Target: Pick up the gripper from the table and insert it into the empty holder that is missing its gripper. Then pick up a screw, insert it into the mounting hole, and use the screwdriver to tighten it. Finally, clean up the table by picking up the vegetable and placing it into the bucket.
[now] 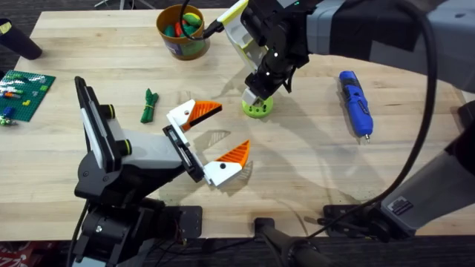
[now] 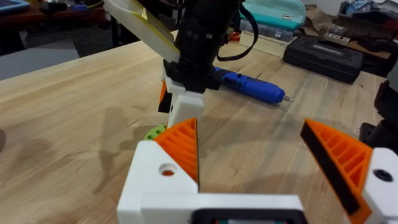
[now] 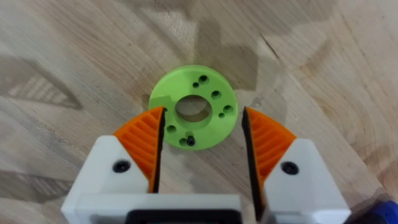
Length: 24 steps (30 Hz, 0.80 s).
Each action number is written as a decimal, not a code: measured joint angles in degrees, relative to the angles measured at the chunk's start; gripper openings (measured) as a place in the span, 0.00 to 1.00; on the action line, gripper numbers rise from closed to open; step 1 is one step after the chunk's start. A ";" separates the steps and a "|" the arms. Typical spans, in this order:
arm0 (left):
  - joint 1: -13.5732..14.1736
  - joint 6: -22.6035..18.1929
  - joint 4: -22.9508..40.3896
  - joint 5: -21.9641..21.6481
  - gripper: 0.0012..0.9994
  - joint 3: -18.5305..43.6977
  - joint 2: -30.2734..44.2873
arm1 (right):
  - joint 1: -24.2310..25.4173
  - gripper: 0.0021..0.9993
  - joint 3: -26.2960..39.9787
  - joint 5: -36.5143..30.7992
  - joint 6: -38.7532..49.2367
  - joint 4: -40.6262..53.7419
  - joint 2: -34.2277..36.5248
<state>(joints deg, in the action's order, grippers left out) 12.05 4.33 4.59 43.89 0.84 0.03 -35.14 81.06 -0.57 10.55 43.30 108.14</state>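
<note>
A bright blue pen-shaped electric screwdriver (image 1: 355, 101) is lying flat on the pale wooden surface (image 1: 312, 159) toward the right side, its thin metal tip pointing toward the near edge. A small slender dark-green bean-like toy vegetable (image 1: 149, 105) is lying on the bare wood left of centre. A small round yellow-orange bucket (image 1: 181, 32) with a darker band is standing upright near the far edge, holding colourful toy pieces.

The perforated disc (image 1: 257, 108) lies on the table (image 1: 312, 178) near centre. The screwdriver (image 1: 355, 102) lies at its 3 o'clock, the vegetable (image 1: 149, 104) at 9, the bucket (image 1: 182, 33) at 11, and the brick baseplate (image 1: 25, 93) far out at 9.
</note>
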 joint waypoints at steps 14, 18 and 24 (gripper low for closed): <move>0.00 0.03 -0.06 -0.09 0.99 0.00 0.01 | 0.00 0.37 0.15 -0.02 -0.02 3.16 -0.01; 0.00 0.03 -0.06 -0.10 0.99 0.00 0.00 | 0.02 0.37 2.62 -0.02 -0.01 9.67 -0.29; 0.00 0.03 -0.06 -0.11 0.99 0.00 0.01 | 0.27 0.37 9.10 -0.03 -0.01 17.08 -3.93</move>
<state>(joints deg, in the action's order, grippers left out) 12.05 4.36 4.54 43.78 0.84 0.05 -34.87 90.16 -0.60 10.53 60.37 104.20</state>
